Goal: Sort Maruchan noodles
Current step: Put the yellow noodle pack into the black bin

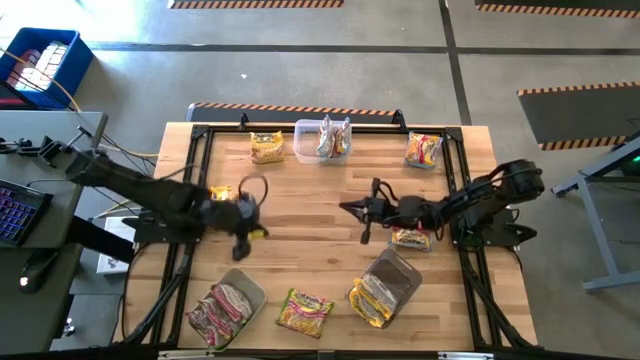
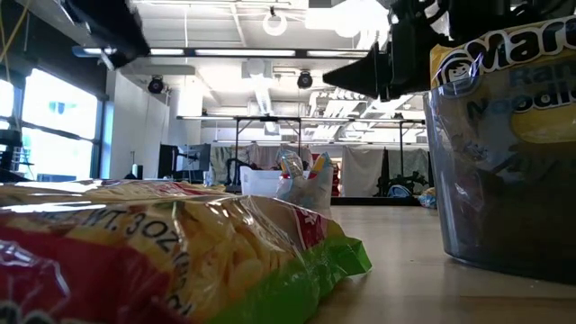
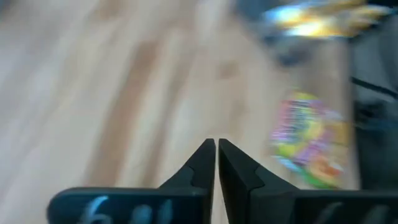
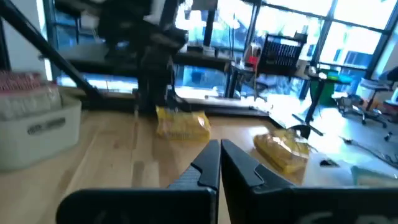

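Ramen packets lie scattered on the wooden table [image 1: 300, 240]. A yellow one [image 1: 267, 147] and a multicoloured one [image 1: 423, 150] lie flat near the far edge, and a green-yellow one [image 1: 305, 312] by the near edge. Another [image 1: 412, 238] lies under my right arm. One yellow packet lies beside my left arm. My left gripper [image 1: 243, 232] [image 3: 216, 146] is shut and empty over the table's left half. My right gripper [image 1: 347, 208] [image 4: 220, 146] is shut and empty, raised above the middle and pointing left.
Three tubs stand on the table: one at the far edge [image 1: 322, 128] holding silvery packets, one near right [image 1: 398, 275] with yellow packets, and one near left [image 1: 240, 290] with pink-red packets. A black frame rims the table. Bare wood lies between the two grippers.
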